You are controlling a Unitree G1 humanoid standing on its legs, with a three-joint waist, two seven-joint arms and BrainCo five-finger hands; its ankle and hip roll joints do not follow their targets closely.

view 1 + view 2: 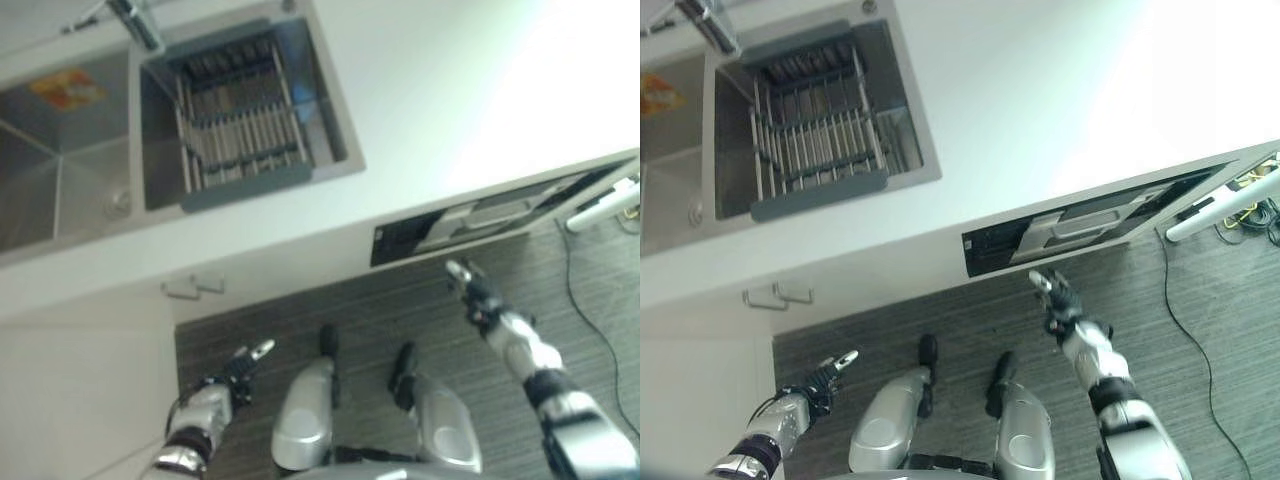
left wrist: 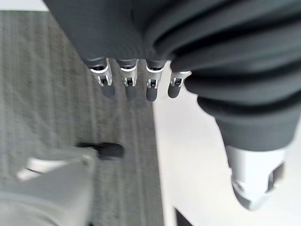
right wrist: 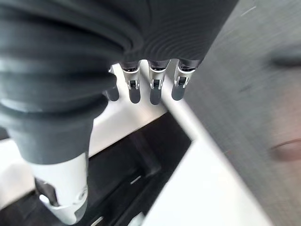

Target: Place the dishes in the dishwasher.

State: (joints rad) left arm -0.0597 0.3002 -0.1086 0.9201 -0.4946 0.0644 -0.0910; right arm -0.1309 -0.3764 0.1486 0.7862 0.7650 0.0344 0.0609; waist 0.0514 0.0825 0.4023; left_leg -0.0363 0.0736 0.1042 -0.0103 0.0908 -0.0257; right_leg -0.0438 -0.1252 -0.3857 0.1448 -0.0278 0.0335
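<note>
Reaching right hand (image 1: 1058, 296) fingers straight, near the dishwasher (image 1: 1080, 228) slot, left hand (image 1: 820, 378) relaxed, low.

A white desk (image 1: 1040, 110) runs across the head views, with a steel sink (image 1: 670, 190) set into it. A grey dish rack (image 1: 815, 140) sits in the sink's right basin. Below the desk lies a dark striped floor (image 1: 1200, 300).

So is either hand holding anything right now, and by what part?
Nothing is held. The left hand hangs low over the floor with straight fingers. The right hand reaches toward the dishwasher opening, fingers straight, touching nothing.
</note>
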